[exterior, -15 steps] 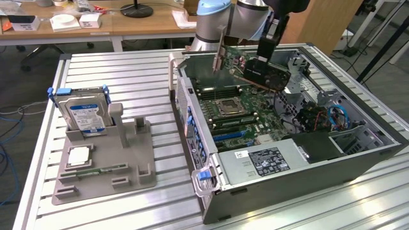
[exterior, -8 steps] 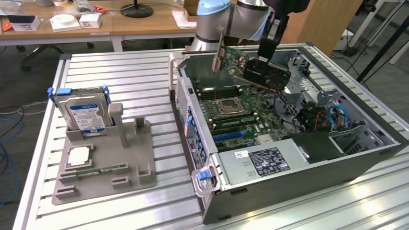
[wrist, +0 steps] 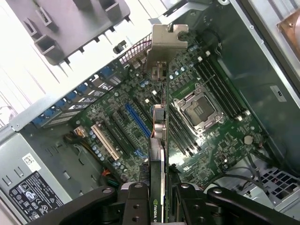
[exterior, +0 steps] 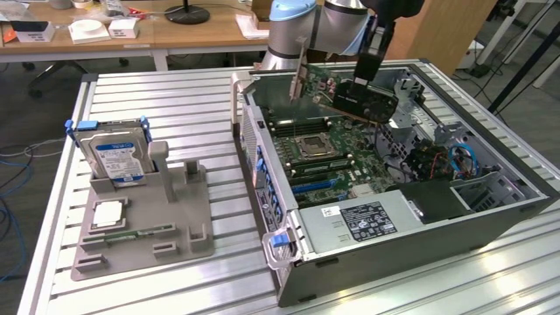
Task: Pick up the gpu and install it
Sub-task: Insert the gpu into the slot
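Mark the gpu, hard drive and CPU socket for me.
gpu [exterior: 360, 104], exterior view, black fan shroud.
hard drive [exterior: 118, 156], exterior view, blue label.
CPU socket [wrist: 197, 108], wrist view, socket centre.

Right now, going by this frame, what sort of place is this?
Probably a lab or workshop set up for PC assembly: an open PC case sits on a slatted metal table, a grey rack beside it holds a hard drive, and office desks stand behind.
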